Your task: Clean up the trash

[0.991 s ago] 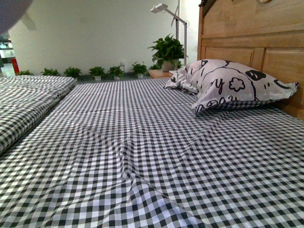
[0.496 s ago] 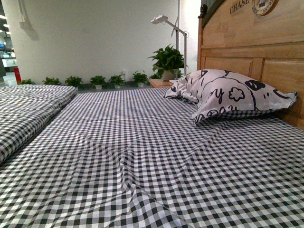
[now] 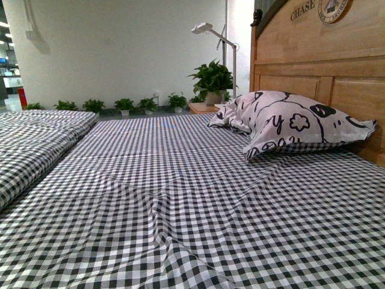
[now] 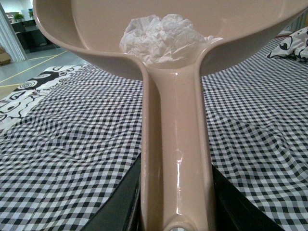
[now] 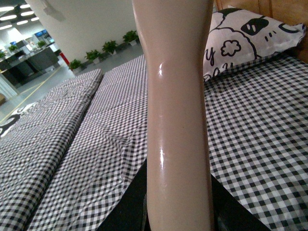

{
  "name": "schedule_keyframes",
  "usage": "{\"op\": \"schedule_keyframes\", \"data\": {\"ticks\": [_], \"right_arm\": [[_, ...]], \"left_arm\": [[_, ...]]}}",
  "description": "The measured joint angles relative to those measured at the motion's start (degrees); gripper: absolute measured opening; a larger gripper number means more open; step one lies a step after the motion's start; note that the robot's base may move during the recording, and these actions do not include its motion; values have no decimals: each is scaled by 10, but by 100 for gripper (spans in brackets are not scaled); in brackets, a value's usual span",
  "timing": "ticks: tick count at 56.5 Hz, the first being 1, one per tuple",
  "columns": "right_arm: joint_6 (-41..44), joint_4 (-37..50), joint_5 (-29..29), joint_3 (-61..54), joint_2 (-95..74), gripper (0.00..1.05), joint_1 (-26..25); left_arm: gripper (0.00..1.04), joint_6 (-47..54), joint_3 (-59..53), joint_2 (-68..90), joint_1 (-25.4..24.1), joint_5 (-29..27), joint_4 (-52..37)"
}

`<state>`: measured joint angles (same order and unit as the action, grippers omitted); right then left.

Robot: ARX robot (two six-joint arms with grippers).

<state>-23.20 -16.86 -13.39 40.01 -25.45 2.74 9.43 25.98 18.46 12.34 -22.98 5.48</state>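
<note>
In the left wrist view my left gripper is shut on the long handle of a beige dustpan. The trash, a crumpled white wad of paper, lies in the pan's bowl near the handle's root. The pan is held above the black-and-white checked bed sheet. In the right wrist view my right gripper is shut on the beige brush handle, which runs up out of the frame; its bristles are out of view. Neither arm shows in the front view.
The front view shows the checked bed, a black-and-white patterned pillow against the wooden headboard on the right, a folded checked quilt on the left, and potted plants with a lamp beyond.
The front view has tilted up a little: the headboard lettering and emblem have come into view, and the dark blur in the upper left corner is gone.
</note>
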Motion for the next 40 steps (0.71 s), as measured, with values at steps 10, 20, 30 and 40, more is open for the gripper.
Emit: {"op": "schedule_keyframes", "data": {"ticks": [10, 20, 30, 40], "right_arm": [[0, -1, 1, 0, 0, 18, 0], [0, -1, 1, 0, 0, 18, 0], [0, -1, 1, 0, 0, 18, 0], [0, -1, 1, 0, 0, 18, 0]], "left_arm": [[27, -2, 0, 0, 0, -1, 0], [27, -2, 0, 0, 0, -2, 0], [27, -2, 0, 0, 0, -2, 0], [27, -2, 0, 0, 0, -2, 0]]}}
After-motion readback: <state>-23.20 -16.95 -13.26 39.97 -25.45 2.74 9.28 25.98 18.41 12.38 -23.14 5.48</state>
